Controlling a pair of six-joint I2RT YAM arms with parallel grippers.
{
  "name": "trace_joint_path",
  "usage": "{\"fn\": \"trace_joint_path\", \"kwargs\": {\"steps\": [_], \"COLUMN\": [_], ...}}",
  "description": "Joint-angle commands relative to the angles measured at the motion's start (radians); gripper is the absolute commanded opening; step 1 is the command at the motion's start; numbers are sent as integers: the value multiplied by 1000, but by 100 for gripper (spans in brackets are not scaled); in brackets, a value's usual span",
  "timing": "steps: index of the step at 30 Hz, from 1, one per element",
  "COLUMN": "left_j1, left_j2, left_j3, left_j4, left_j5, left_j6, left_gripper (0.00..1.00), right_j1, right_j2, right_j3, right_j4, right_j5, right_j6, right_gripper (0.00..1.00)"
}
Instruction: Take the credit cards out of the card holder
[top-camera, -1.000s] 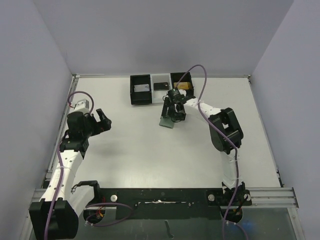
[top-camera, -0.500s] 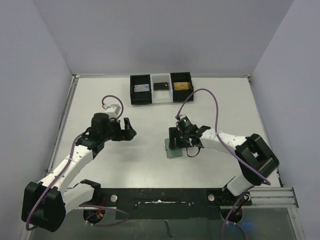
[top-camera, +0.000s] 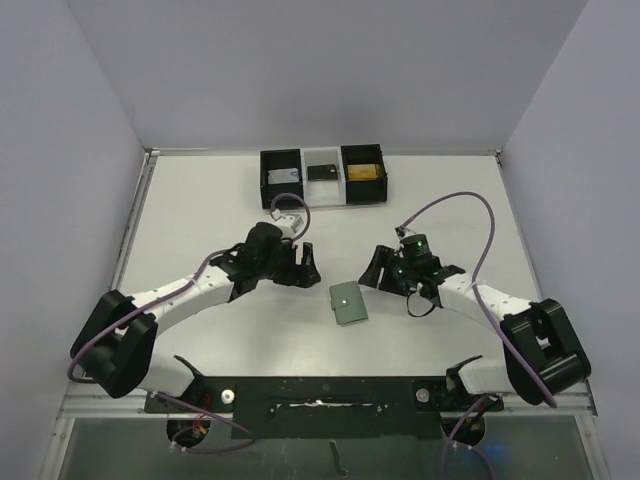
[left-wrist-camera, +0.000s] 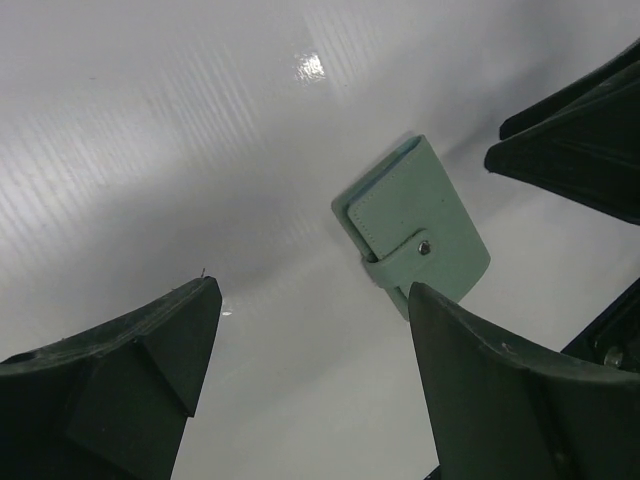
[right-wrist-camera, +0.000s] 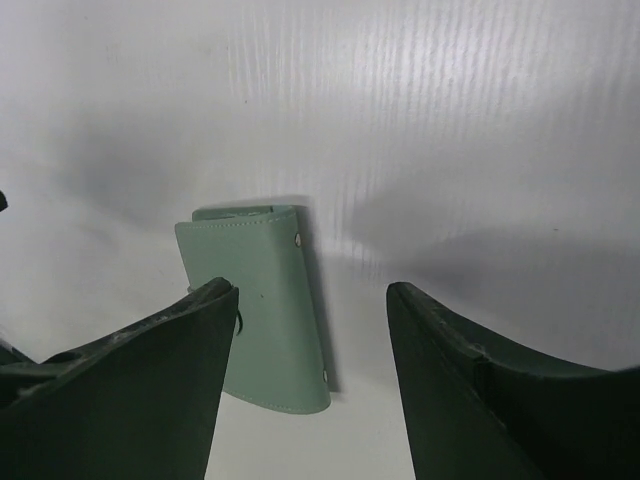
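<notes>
— Pale walls, white desk (top-camera: 200, 220). How do the arms stand over it?
— Both reach toward the middle. The left end effector (top-camera: 300, 270) gapes wide and holds nothing; the right end effector (top-camera: 380, 272) is parted too, and also empty.
— And the card holder (top-camera: 348, 303)?
— It lies flat on the desk between them, a little nearer the bases than either, touching neither. Its strap (left-wrist-camera: 405, 262) is snapped shut, so nothing inside shows.
— Its long axis?
— Roughly near-to-far, slightly slanted.
— Which arm is nearer?
— The right, I'd judge, though only slightly.

card holder (top-camera: 348, 303) between left claw (top-camera: 308, 266), right claw (top-camera: 376, 272)
</notes>
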Motion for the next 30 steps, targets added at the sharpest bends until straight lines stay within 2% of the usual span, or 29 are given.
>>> {"fn": "trace_joint_path", "kwargs": {"steps": [1, 12, 14, 22, 26, 30], "left_j1": [-31, -76, -86, -97, -98, -108], "left_j2": [58, 264, 291, 320, 320, 289], "left_j3": [27, 54, 61, 58, 60, 70], "left_j4": [153, 235, 246, 239, 230, 166], "left_j5": [33, 33, 33, 33, 33, 33], "left_j6": [-93, -93, -93, -93, -93, -93], "left_gripper": [75, 75, 75, 75, 75, 75], "right_j1": [8, 9, 8, 8, 6, 7], "right_j2": [67, 163, 160, 168, 177, 182], "right_j3": [-15, -114, -131, -186, -203, -193], "right_j4": [109, 282, 317, 448, 486, 429], "right_j5": [-139, -259, -273, -337, -351, -303], "right_j6": [20, 98, 116, 186, 221, 214], "right_gripper": [61, 51, 46, 38, 39, 42]}}
